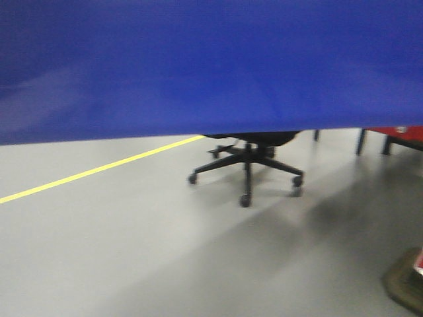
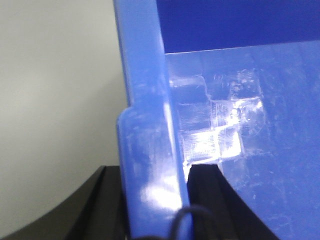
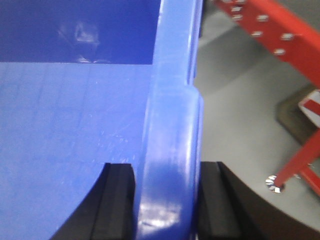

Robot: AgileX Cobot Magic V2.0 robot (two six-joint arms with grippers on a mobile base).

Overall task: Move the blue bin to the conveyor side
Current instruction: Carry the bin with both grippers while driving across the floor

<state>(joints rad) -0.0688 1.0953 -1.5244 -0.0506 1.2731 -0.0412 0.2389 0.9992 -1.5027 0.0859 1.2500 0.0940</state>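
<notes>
Your forward view is mostly blocked by the bin (image 1: 211, 59). Below it the floor (image 1: 132, 251) lies open to a chair (image 1: 248, 162) ahead. On your right, a red frame (image 3: 272, 35) stands near the bin's rim, with what seems a weighted base (image 1: 406, 284) low right.

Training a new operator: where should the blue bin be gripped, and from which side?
Grip the blue bin by its thick rim, one side wall each, coming over the top edge. The rim is narrow enough to straddle, as the left tool and right tool do, one finger inside, one outside.
</notes>
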